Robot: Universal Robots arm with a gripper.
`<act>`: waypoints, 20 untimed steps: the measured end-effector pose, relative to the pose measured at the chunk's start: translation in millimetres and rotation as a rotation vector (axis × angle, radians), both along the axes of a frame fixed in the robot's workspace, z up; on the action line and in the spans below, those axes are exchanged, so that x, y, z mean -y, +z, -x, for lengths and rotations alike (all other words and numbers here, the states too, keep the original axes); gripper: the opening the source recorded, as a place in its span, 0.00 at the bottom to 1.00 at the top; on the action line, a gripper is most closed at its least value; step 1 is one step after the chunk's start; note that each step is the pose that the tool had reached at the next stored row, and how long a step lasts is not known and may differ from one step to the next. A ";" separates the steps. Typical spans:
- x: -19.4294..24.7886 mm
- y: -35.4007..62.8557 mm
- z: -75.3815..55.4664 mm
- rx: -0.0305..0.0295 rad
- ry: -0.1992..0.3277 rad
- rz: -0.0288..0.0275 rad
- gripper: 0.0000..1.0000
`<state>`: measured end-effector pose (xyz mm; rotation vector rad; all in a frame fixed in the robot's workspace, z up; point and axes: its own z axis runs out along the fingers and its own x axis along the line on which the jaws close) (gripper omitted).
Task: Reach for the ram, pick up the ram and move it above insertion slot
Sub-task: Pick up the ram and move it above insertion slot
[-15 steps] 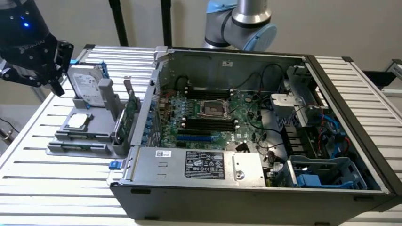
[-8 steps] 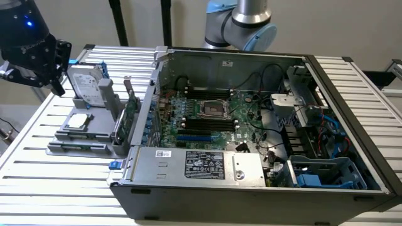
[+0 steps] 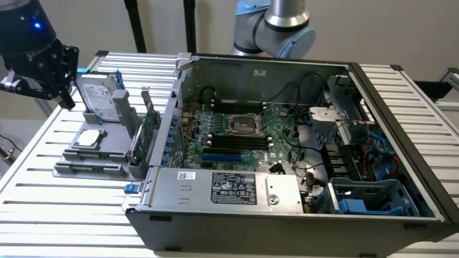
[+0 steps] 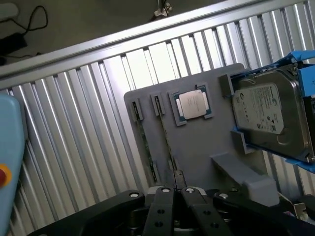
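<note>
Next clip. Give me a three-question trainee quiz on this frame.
1. True or false: the ram sticks stand in the gray holder, not in the gripper.
2. What flat square part lies on the holder between the ram sticks and the hard drive?
3. Fill in: the motherboard sits inside the open ____.
Key: 1 true; 2 the processor chip; 3 computer case.

One hard drive (image 4: 268,115), one processor (image 4: 193,104) — one case (image 3: 287,228)
</note>
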<state>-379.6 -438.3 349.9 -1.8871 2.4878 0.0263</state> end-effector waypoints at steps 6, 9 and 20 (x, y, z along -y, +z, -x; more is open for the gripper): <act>0.3 -0.2 0.1 0.0064 0.072 0.0000 0.11; 1.0 -0.4 0.0 0.0066 0.075 -0.0001 0.11; 5.0 -3.1 0.1 0.0065 0.080 -0.0001 0.31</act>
